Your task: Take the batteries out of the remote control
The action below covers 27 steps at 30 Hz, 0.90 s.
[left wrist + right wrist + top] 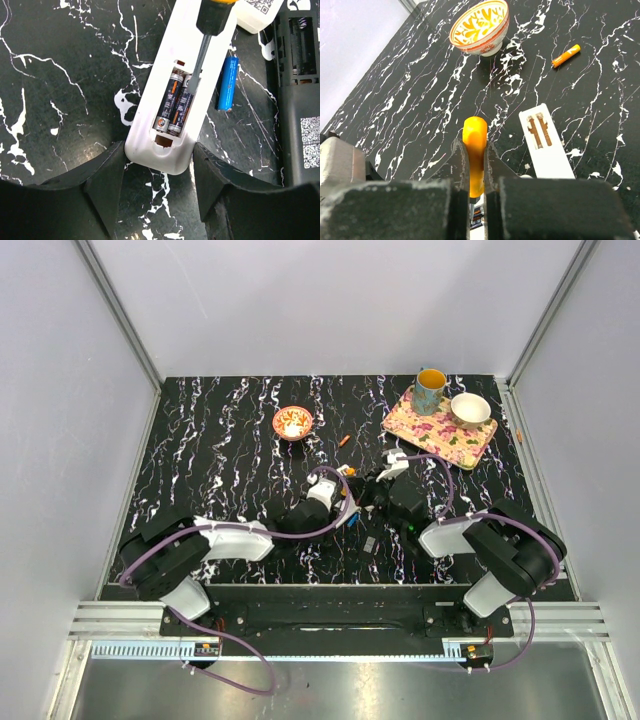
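Both arms reach from the near edge to the middle of the worktop (220, 460). The left gripper (158, 148) is closed on the near end of the white remote (155, 162), with a finger against each long side. The remote lies face down with its compartment open, and the two batteries (174, 105) are still seated in it side by side, dark with orange bands.

The right gripper (475, 150) is pressed together on the orange handle of a screwdriver (201, 55). The screwdriver's flat tip sits in the compartment, at the far end of the right-hand cell.

A blue battery (227, 82) lies on the worktop just beside the remote's right edge. Further right lies a black remote (300, 115), its compartment open and its spring showing. A second white remote (546, 145) lies face down just beyond the grippers, its compartment open and empty.

Further on, a loose battery (566, 55), orange with a dark end, lies alone towards the far edge. An orange patterned bowl (480, 22) stands to its left. In the far right corner sits a flowered tray (418, 425) carrying a cup (430, 390) and a white bowl (470, 410).
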Motion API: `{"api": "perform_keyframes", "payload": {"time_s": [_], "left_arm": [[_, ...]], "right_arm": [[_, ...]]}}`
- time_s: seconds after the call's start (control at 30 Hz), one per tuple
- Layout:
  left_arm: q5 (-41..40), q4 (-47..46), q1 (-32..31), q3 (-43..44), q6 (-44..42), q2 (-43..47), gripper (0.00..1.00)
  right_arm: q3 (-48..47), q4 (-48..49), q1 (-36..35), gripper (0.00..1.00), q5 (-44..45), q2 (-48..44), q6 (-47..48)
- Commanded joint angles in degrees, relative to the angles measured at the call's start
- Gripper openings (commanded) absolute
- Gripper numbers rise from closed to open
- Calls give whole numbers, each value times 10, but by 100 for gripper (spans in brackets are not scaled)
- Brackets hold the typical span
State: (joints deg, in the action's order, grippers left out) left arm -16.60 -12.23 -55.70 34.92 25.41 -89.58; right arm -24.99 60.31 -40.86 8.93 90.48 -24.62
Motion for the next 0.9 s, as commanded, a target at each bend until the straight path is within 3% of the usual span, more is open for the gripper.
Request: {"api": "perform_keyframes", "payload": {"time_s": [0.0,0.87], "left_arm": [[39,48,6,8,-10,-40,3],[73,60,9,14,-6,-63,0]], "right_arm": [[9,70,-5,0,37,3,21],[11,139,-15,0,127,66,23]]}}
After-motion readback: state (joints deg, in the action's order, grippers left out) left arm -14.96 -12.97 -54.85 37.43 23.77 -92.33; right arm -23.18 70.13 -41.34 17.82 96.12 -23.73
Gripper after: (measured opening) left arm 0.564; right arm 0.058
